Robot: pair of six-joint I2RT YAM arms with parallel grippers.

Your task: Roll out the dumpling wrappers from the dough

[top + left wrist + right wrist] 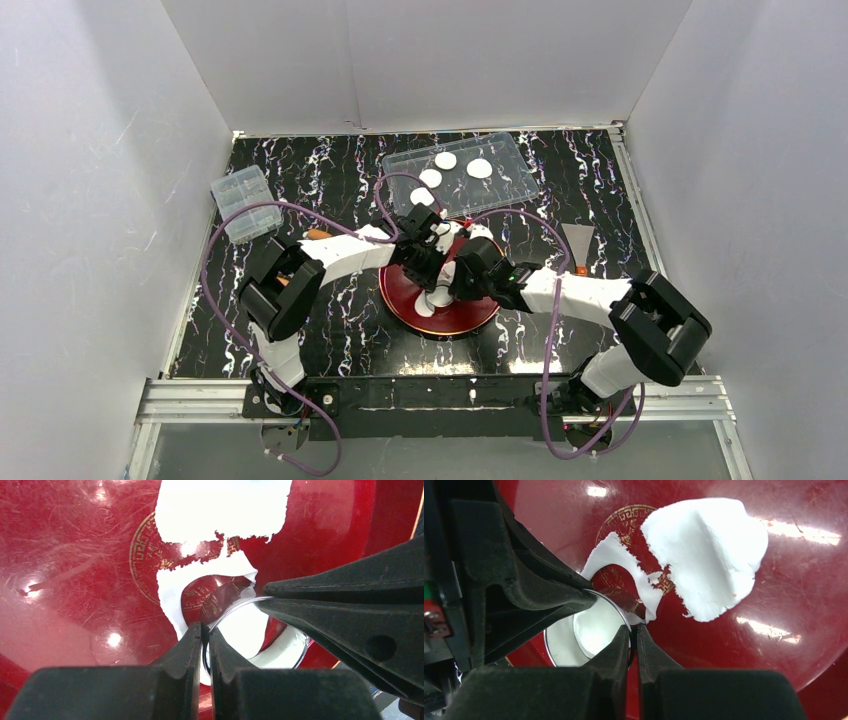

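**Top external view, then both wrist views: findings, left to right**

Top external view. A small clear box (240, 203) sits at the left of the dark marbled table (330, 180). At centre is a red plate (470, 316). The left gripper (430, 258) and right gripper (465, 276) meet over it, close together. Above the plate in the frame is a clear tray (508, 185) holding four dumpling wrappers (445, 160), each lying apart from the others. A metal scraper (578, 243) lies at the right, well away from the plate.

Left wrist view. The left pincer's fingers are pressed together on the rim of a ring cutter (296, 655) standing on the plate. The right pincer's fingers grip the same rim from the right of the frame.

Right wrist view. The right pincer's fingers are likewise clamped on the ring's rim. White dough shows inside the ring. The remaining dough (709, 555) lies on the plate at upper centre and right as a ragged sheet. A thin torn strip of it curls round to the cutter.
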